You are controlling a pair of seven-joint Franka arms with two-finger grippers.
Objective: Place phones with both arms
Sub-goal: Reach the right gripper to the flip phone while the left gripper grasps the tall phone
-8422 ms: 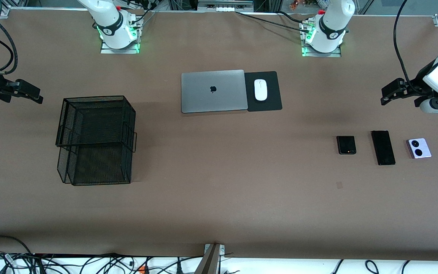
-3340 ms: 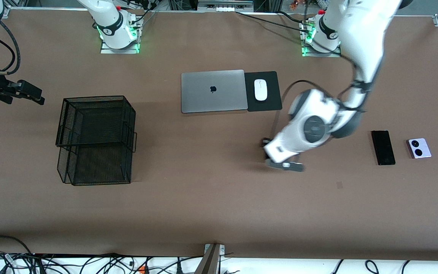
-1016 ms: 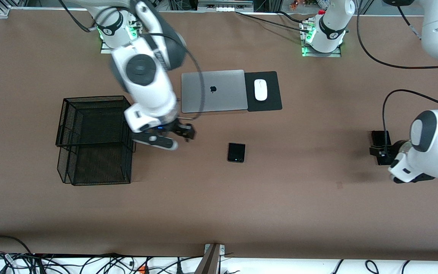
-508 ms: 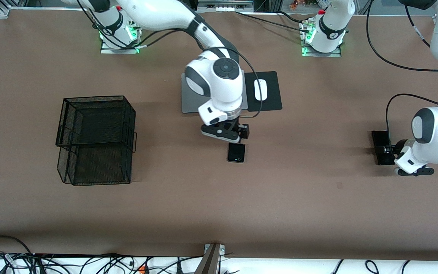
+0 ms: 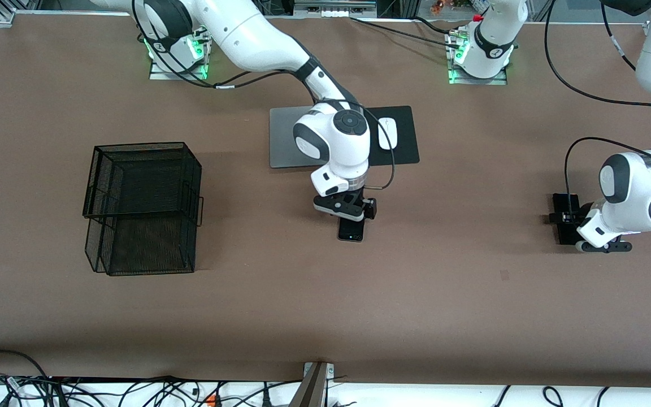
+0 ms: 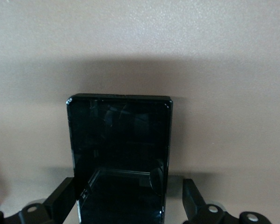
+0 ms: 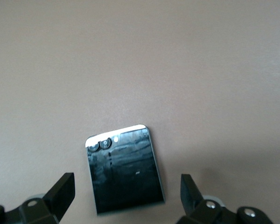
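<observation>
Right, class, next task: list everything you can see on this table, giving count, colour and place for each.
flip phone: one, black, mid-table, nearer the camera than the laptop
slab phone: one, black, toward the left arm's end
laptop: one, grey, lid shut, mid-table
mouse: one, white, on the mouse pad
mouse pad: one, black, beside the laptop
wire basket: one, black, toward the right arm's end
table: one, brown
right end effector: one, black, open, over the flip phone
left end effector: one, black, open, astride the slab phone
</observation>
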